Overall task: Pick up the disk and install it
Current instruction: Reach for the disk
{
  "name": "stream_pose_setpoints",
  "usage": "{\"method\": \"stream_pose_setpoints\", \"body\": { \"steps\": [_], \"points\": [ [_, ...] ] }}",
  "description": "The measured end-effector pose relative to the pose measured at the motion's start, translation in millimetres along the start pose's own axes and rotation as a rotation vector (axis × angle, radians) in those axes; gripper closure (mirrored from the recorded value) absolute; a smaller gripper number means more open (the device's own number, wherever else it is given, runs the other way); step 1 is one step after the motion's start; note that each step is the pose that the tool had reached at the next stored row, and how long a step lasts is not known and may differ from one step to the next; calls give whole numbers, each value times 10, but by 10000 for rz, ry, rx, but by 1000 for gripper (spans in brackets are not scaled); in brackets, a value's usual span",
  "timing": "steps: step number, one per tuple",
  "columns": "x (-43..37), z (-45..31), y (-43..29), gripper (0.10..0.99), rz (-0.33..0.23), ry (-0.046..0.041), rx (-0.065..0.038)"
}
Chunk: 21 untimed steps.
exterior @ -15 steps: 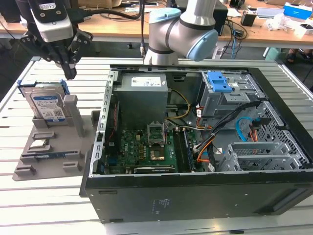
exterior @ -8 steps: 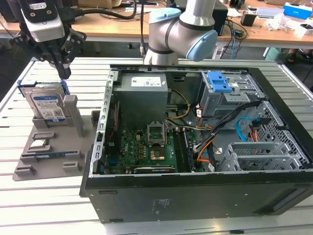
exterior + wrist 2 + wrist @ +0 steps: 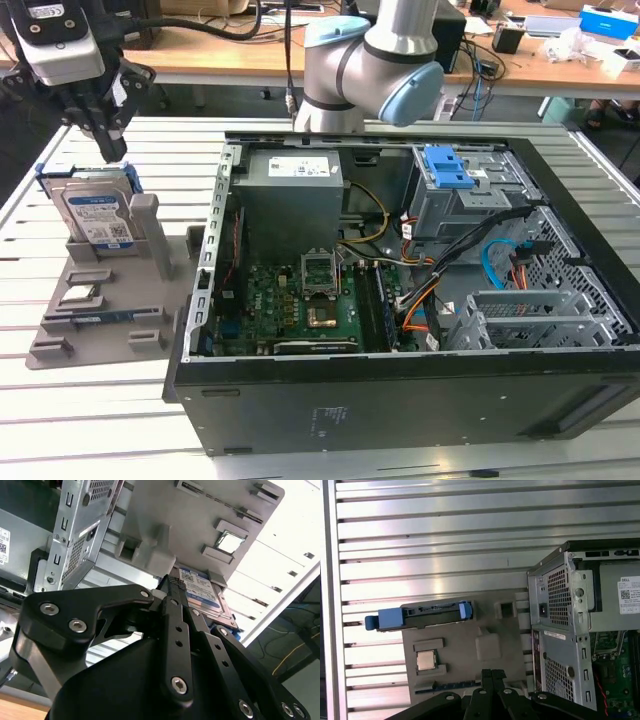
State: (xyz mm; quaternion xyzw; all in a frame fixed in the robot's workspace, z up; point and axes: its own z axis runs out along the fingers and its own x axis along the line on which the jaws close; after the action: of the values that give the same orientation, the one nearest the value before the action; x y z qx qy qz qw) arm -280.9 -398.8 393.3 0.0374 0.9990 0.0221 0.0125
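The disk point(image 3: 98, 215) stands on edge in a slot of the grey holder point(image 3: 150, 300) at the exterior view's left, label facing out, blue bracket along its edges. My gripper point(image 3: 114, 150) hangs just above the disk's top edge, fingers pointing down and pressed together with nothing between them. In the second wrist view the fingertips point(image 3: 174, 582) sit close over the labelled disk point(image 3: 205, 592). In the first wrist view the disk point(image 3: 420, 616) appears edge-on, apart from the shut gripper point(image 3: 489, 672).
The open computer case point(image 3: 400, 380) lies on the slatted metal table point(image 3: 100, 420), with a grey drive cage and blue latch point(image 3: 450, 170) at its far side. A small square chip point(image 3: 426, 660) and a memory stick point(image 3: 95, 318) rest in the holder.
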Motion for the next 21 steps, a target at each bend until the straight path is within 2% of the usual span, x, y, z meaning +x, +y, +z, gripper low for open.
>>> {"method": "stream_pose_setpoints", "body": {
  "steps": [21],
  "points": [
    [269, -7, -20, 980, 0, 0, 0]
  ]
}}
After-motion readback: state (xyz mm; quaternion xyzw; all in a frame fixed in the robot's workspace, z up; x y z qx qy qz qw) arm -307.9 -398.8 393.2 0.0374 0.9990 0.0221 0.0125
